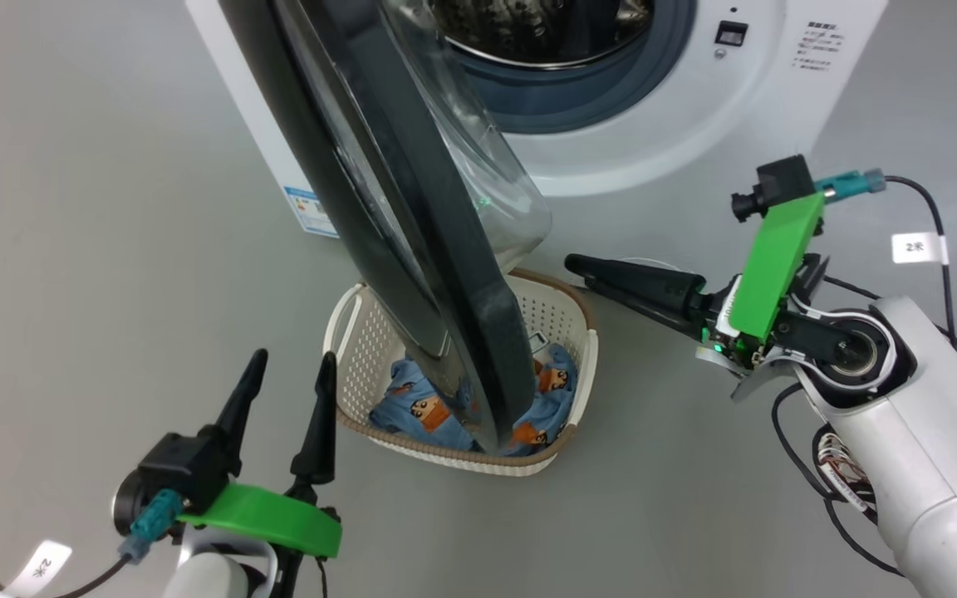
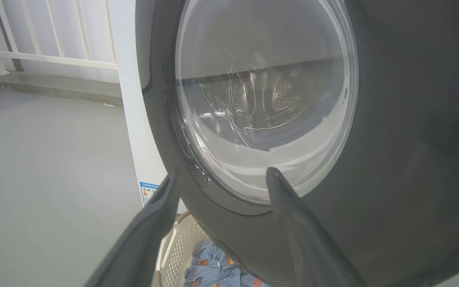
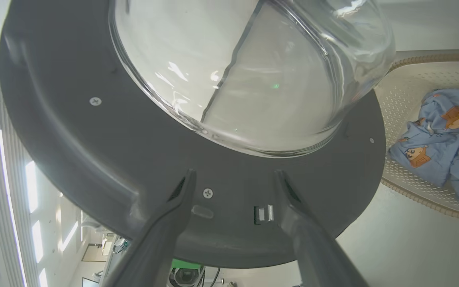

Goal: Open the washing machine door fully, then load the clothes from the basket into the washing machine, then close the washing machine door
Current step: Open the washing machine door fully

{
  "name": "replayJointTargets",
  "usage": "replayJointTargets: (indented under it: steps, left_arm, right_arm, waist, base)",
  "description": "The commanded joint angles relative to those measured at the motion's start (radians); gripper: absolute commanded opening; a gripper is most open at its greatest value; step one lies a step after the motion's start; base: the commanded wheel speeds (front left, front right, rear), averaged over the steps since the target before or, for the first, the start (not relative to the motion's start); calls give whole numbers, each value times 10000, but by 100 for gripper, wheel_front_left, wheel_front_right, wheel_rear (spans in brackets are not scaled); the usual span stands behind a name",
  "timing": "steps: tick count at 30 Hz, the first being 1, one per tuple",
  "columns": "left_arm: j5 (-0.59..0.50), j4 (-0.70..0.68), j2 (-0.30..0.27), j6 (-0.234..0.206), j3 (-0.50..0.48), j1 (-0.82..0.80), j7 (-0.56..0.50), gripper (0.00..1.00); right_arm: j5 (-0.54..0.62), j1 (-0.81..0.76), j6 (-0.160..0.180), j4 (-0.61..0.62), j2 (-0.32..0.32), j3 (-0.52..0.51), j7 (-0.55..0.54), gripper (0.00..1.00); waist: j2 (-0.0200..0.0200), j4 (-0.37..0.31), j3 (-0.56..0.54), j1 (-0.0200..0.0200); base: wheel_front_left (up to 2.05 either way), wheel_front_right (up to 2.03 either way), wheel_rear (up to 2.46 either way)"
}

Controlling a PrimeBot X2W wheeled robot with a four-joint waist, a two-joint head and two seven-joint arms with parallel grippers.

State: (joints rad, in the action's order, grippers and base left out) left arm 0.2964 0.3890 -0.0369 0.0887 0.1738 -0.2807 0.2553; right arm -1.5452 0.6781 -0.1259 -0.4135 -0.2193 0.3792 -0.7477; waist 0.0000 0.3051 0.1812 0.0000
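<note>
Hanging low at the left of the head view, the left gripper (image 1: pixel 293 359) points its two dark fingers up the picture. Its jaws are spread wide with nothing between them. Its right fingertip sits just beside the near-left wall of the basket (image 1: pixel 360 365); whether they touch cannot be told. In the left wrist view, these spread fingers frame the lower part of the clear glass bowl (image 2: pixel 265 99) from the door's outer side.

The right gripper (image 1: pixel 578 264) reaches in from the right, fingers pointing left towards the washing machine door (image 1: pixel 445 274), with its tip above the basket's far right corner and a little apart from the door. In the right wrist view its jaws are also wide apart and hold nothing. They face the door's dark inner rim, with a small metal latch (image 3: pixel 264 214) and a screw (image 3: pixel 208 193) lying between the fingers.

The door stands swung out from the washing machine (image 1: pixel 653 141), edge-on to the head camera, its lower rim hanging over the middle of the basket. The cream basket sits on the grey floor (image 1: pixel 71 291) just in front of the machine. Inside it lie the clothes (image 1: pixel 420 403), crumpled light-blue fabric with small brown-and-orange cartoon figures, partly hidden behind the door's rim. Behind the door, the machine's mouth is uncovered, showing the grey seal (image 1: pixel 578 91) and the steel drum (image 1: pixel 545 25).
</note>
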Motion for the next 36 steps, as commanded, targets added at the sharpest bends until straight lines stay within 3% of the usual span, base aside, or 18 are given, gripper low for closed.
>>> replayJointTargets:
  steps: [1, 24, 36]
  left_arm:
    - [-131, -129, -231, 72, -398, -10, 65, 100]
    - [-79, -133, -651, 50, -1152, 646, 65, 100]
    - [-73, -309, -654, -19, -1259, 877, 65, 100]
  right_arm:
    - [211, -219, -48, 328, -6, -75, 245, 100]
    - [453, -2450, -48, 799, -1263, -641, 2394, 100]
    - [1646, -3246, -48, 1227, -2254, -200, 5121, 100]
  waist:
    - [0, -218, -202, 0]
    - [0, -1631, -1091, 0]
    - [0, -2024, -1080, 0]
  base:
    - [0, 0, 0]
    - [0, 0, 0]
    - [0, 0, 0]
